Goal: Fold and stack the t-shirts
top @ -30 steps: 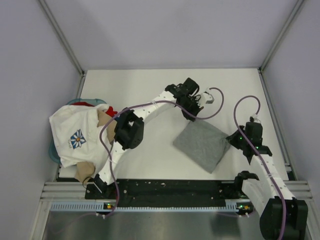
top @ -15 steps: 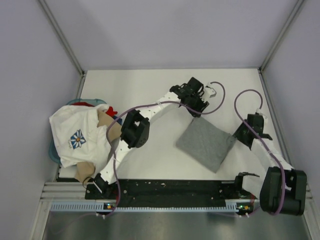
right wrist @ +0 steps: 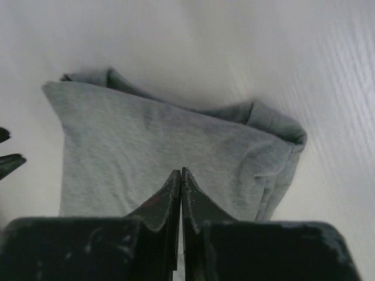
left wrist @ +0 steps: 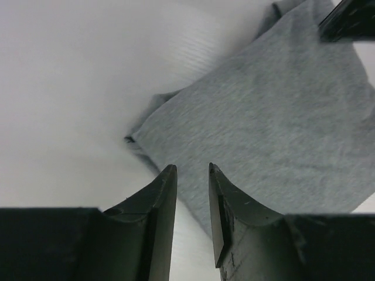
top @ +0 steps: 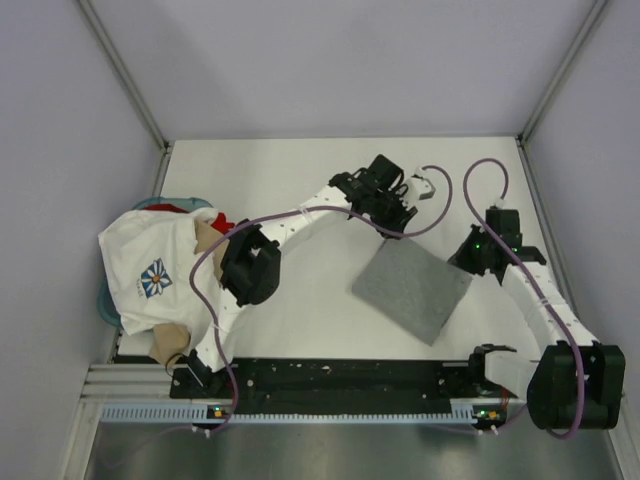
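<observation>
While the grey t-shirt [top: 411,289] lies folded, a heap of t-shirts [top: 150,270] sits unfolded left; left gripper [left wrist: 192,175] slightly parted, right gripper [right wrist: 180,178] pressed together.

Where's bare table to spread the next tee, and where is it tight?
Widest bare table: the far strip between back wall and left arm. Smaller patch: between that arm's elbow and the folded grey tee. Tight: the tee pile at the left edge, and beside the grey tee, where left claw and right claw sit.
</observation>
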